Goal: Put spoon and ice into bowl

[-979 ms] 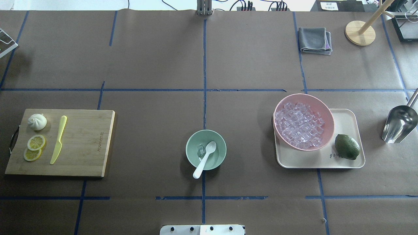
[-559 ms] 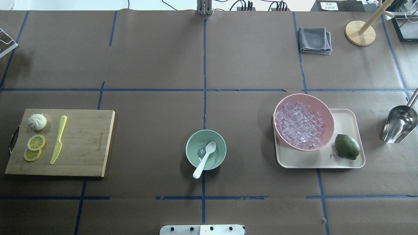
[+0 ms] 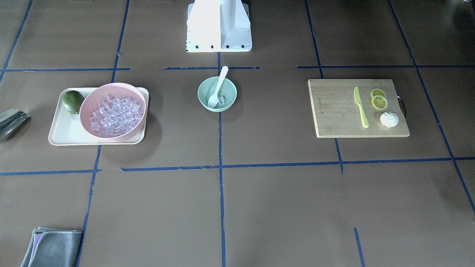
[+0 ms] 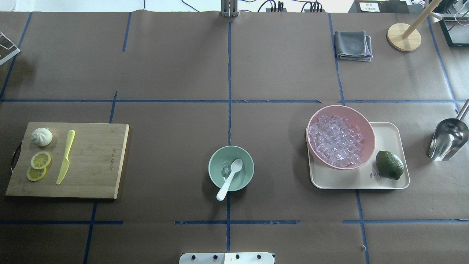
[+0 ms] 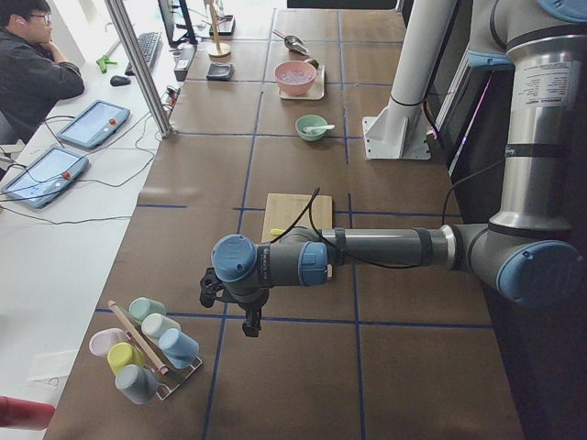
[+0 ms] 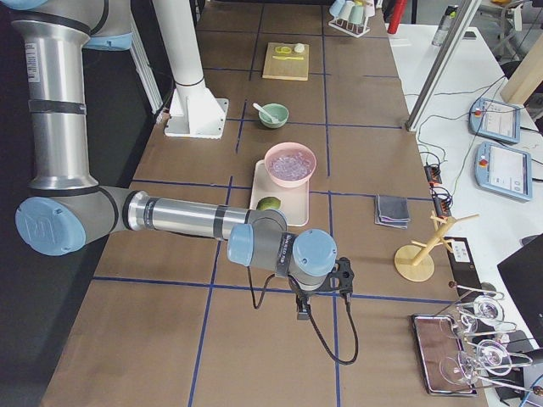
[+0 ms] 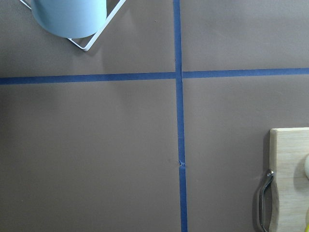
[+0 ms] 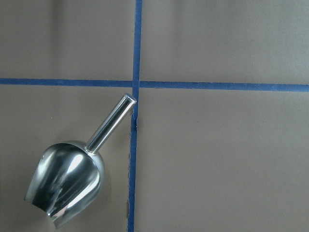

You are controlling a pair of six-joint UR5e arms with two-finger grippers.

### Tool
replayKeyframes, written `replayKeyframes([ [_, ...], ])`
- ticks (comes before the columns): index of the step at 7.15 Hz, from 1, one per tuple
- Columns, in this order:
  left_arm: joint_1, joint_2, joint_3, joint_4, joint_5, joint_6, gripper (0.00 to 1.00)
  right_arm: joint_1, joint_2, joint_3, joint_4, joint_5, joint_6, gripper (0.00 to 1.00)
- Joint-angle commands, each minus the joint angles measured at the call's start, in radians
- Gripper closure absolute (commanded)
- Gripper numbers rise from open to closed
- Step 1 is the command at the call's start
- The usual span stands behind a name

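Note:
The mint-green bowl [image 4: 213,167] stands at the table's middle, near the robot base; it also shows in the front view [image 3: 202,92]. The white spoon [image 4: 229,179] lies in it, head inside and handle over the near rim. One clear ice cube [image 4: 225,169] sits in the bowl beside the spoon's head. My left gripper [image 5: 240,312] hangs over the table's left part, far from the bowl. My right gripper [image 6: 327,290] hangs beyond the tray at the right end. Each shows only in a side view, and is open.
A pink bowl [image 4: 369,129] full of ice cubes sits on a cream tray [image 4: 389,136] with a lime [image 4: 389,165]. A metal scoop [image 4: 449,139] lies to its right. A cutting board [image 4: 95,161] at left bears a yellow-green knife [image 4: 65,157], lemon slices and a bun. A grey cloth [image 4: 353,45] lies at the far right.

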Motion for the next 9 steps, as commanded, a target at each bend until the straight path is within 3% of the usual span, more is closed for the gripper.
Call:
replayKeyframes([
  [1, 0.0, -0.003, 0.0, 0.001, 0.0, 0.0, 0.0, 0.0, 0.001, 0.007, 0.0, 0.0, 0.009, 0.0],
  [5, 0.0, 0.002, 0.002, 0.0, 0.005, 0.005, 0.0, 0.0, 0.001, 0.008, 0.0, 0.002, 0.01, 0.0],
  [6, 0.0, 0.0, 0.0, 0.001, 0.061, 0.008, 0.0, 0.0, -0.001, 0.013, 0.0, 0.002, 0.01, 0.0],
  [9, 0.0, 0.007, 0.002, 0.003, 0.072, 0.008, 0.0, 0.002, -0.001, 0.016, 0.0, 0.002, 0.01, 0.0],
])
